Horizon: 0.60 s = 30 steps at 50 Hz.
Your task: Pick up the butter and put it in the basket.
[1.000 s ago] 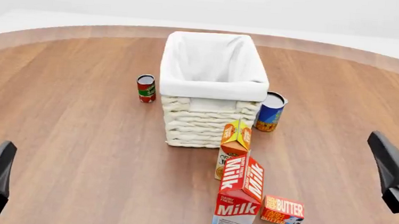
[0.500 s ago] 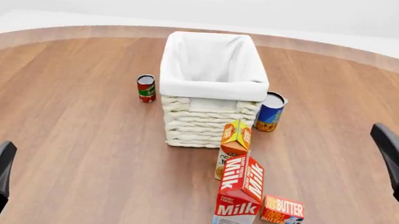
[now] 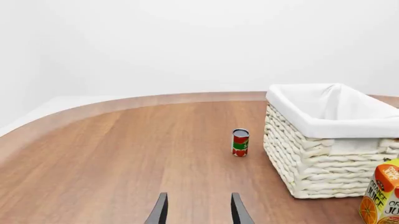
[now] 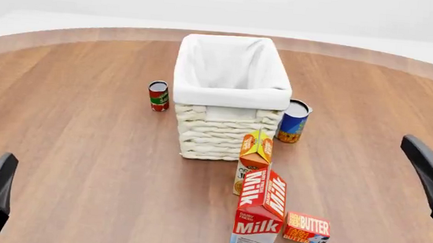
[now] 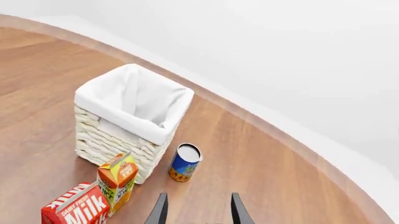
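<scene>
Small flat red-orange butter box [image 4: 307,228] lying near the worktop's near edge, just beside the tall red-and-white milk carton [image 4: 259,219], clear of both arms. Large cream wicker basket [image 4: 227,131] mid-table, empty, ready to receive. Right gripper [image 5: 197,210] parted, empty, closest for the reach; left gripper [image 3: 197,210] likewise parted, idle

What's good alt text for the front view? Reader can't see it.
A cream wicker basket with a white liner stands mid-table, a juice carton, milk carton and small butter box lined up nearer the camera. A red can and blue can flank the basket; both grippers sit at the frame's edges, holding nothing.
</scene>
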Each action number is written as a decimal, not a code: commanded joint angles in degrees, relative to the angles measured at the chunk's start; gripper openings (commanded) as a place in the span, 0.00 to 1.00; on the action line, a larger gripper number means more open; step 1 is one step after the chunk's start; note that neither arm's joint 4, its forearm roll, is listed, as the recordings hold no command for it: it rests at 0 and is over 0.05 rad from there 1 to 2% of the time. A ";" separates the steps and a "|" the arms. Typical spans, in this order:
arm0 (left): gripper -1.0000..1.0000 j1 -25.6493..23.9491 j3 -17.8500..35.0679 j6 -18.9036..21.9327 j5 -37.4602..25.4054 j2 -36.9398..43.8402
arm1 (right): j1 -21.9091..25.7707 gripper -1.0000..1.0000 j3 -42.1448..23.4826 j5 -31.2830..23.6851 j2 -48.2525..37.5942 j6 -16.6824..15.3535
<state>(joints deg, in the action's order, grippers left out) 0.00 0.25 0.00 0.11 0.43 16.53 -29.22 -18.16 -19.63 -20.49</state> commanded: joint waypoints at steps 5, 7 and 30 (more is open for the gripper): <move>1.00 0.00 0.00 0.00 0.00 0.00 | 1.25 1.00 -1.45 -2.52 -1.48 -5.83; 1.00 0.00 0.00 0.00 0.00 0.00 | 1.20 1.00 -1.55 -2.86 -1.85 -6.45; 1.00 0.00 0.00 0.00 0.00 0.00 | 2.12 1.00 -1.29 -4.99 -6.34 -12.79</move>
<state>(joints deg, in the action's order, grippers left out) 0.00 0.25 0.00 0.11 0.43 17.99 -30.88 -22.37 -24.10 -30.66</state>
